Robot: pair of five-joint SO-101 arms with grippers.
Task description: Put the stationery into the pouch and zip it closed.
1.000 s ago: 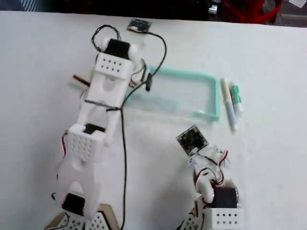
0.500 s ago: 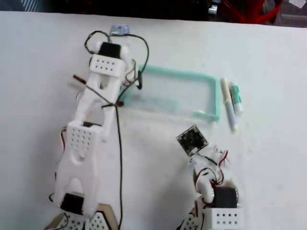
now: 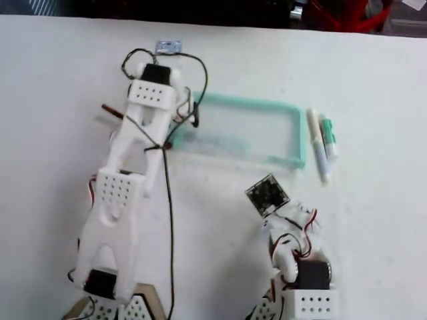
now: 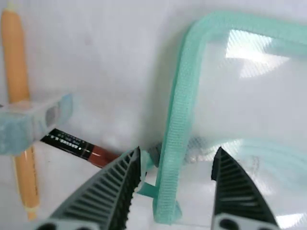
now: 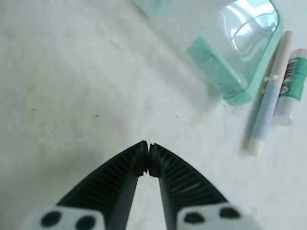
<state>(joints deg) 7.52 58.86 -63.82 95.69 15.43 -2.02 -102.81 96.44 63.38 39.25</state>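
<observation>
Pouch (image 3: pixel 247 130), clear with teal edging, is laid flat on the tabletop (image 3: pixel 373 67). Left end effector (image 4: pixel 177 154) is held released, its jaws spread to either side of the pouch's teal corner edge. An orange pen (image 4: pixel 18 86) and a dark pencil (image 4: pixel 79 145) are noted just beside that corner. Right end effector (image 5: pixel 148 152) is clenched empty over bare tabletop, apart from the pouch. A white pen (image 3: pixel 316 143) and a green-and-white tube (image 3: pixel 327 139) are laid side by side just past the pouch's other end.

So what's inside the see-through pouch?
Nothing that I can see: through the clear pouch only the white table shows. The pens lie outside, beside both ends. The left gripper hangs over one end, hiding a bit there.
</observation>
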